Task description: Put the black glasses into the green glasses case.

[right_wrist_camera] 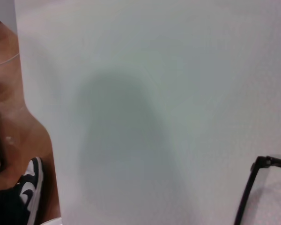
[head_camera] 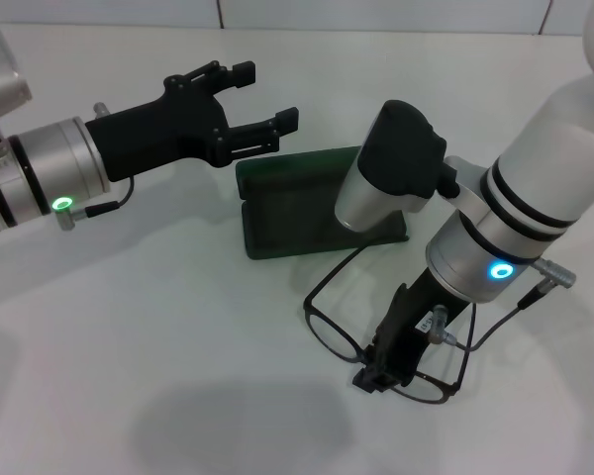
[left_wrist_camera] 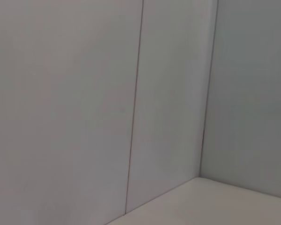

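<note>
The black glasses (head_camera: pixel 334 332) lie on the white table at the front right, their temple arms reaching back toward the green glasses case (head_camera: pixel 282 213). The case lies open in the middle, partly hidden by my right arm. My right gripper (head_camera: pixel 378 376) points down at the bridge between the two lenses and is still closing on the frame. A corner of the glasses frame also shows in the right wrist view (right_wrist_camera: pixel 253 187). My left gripper (head_camera: pixel 262 96) is open and empty, held in the air just behind and left of the case.
The white table (head_camera: pixel 129 327) runs to a tiled wall (left_wrist_camera: pixel 84 93) at the back. The right wrist view shows the table's edge (right_wrist_camera: pixel 42 140) with a wooden floor and a shoe (right_wrist_camera: pixel 30 187) below.
</note>
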`<state>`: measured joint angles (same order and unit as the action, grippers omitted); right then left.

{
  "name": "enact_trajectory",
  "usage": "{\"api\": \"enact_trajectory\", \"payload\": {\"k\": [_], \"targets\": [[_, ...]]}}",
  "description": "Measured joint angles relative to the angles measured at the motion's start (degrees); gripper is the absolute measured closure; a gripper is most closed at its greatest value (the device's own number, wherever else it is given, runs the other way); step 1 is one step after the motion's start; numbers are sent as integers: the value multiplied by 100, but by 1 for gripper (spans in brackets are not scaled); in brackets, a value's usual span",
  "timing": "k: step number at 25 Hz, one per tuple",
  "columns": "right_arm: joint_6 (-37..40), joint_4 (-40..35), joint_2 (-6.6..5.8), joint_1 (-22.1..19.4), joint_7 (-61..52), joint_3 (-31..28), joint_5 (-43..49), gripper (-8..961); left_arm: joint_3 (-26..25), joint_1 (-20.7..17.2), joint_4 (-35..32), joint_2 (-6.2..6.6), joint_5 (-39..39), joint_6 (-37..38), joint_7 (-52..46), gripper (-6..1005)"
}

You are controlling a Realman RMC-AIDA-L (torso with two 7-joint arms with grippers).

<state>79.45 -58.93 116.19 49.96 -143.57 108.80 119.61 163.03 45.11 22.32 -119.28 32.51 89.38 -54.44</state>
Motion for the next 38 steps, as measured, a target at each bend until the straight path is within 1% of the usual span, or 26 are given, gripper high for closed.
{"api": "enact_trajectory", "payload": {"k": [4, 6, 7, 8, 10, 12, 14, 15, 18, 19, 20, 22, 23, 24, 26, 27, 28, 30, 32, 34, 36, 37, 38], "targets": [[-2, -112, 0, -109, 166, -37, 1, 683, 0, -8, -22, -6, 0, 1, 42, 111], [53, -214, -7, -187, 300, -167, 3, 701, 0, -25, -27, -8, 0, 8, 53, 111], [53, -214, -7, -187, 300, -167, 3, 729, 0, -37, -26, -8, 0, 16, 55, 111], [152, -316, -18, -318, 463, -441, 7, 757, 0, -50, -22, -8, -1, 26, 55, 111], [272, -385, -23, -435, 598, -701, 8, 813, -1, -59, -11, -8, -2, 41, 54, 111], [483, -548, -39, -657, 831, -1160, 8, 818, -5, -65, -16, -9, 8, 87, 49, 111], [729, -739, -50, -963, 1149, -1716, -22, 823, -8, -91, -35, -13, 71, 190, 37, 111], [877, -811, -46, -1156, 1398, -2087, -102, 825, -9, -109, -41, -15, 116, 264, 30, 111], [1331, -788, -50, -1658, 2425, -3142, -724, 835, -8, -196, -57, -24, 274, 620, 8, 111], [1512, -690, -56, -1839, 2897, -3526, -1013, 838, -9, -227, -72, -23, 385, 812, -25, 111], [1629, -580, -56, -1940, 3220, -3763, -1210, 841, -9, -255, -88, -20, 516, 1007, -74, 111], [1885, -101, -64, -2159, 4143, -4386, -1654, 841, -9, -306, -110, 0, 782, 1343, -180, 111], [1941, 91, -72, -2197, 4386, -4534, -1759, 841, -8, -325, -118, 21, 922, 1554, -275, 111], [2062, 448, -80, -2246, 4863, -4799, -1969, 842, -9, -324, -118, 40, 1017, 1718, -370, 111], [2234, 934, -88, -2277, 5520, -5096, -2190, 842, -8, -278, -119, 84, 1031, 1928, -565, 111], [2344, 1258, -87, -2288, 6042, -5275, -2327, 842, -9, -227, -126, 119, 1009, 2038, -713, 111], [2430, 1629, -81, -2296, 6846, -5388, -2491, 842, -7, -191, -136, 138, 968, 2087, -805, 111], [2440, 1897, -63, -2304, 7636, -5398, -2594, 842, -3, -62, -166, 183, 819, 2180, -1062, 111], [2431, 2197, -25, -2316, 8806, -5375, -2665, 842, -1, 158, -187, 241, 506, 2228, -1412, 111], [2414, 2428, -5, -2295, 9653, -5367, -2676, 842, 1, 429, -187, 272, 79, 2238, -1810, 111], [2344, 2588, -2, -2227, 10240, -5362, -2678, 842, 1, 734, -187, 287, -404, 2240, -2180, 111], [2301, 2638, -1, -2194, 10405, -5356, -2679, 842, 1, 933, -187, 270, -661, 2242, -2348, 111], [2213, 2651, -2, -2178, 10567, -5332, -2679, 842, 1, 933, -187, 270, -661, 2242, -2348, 111]]}}
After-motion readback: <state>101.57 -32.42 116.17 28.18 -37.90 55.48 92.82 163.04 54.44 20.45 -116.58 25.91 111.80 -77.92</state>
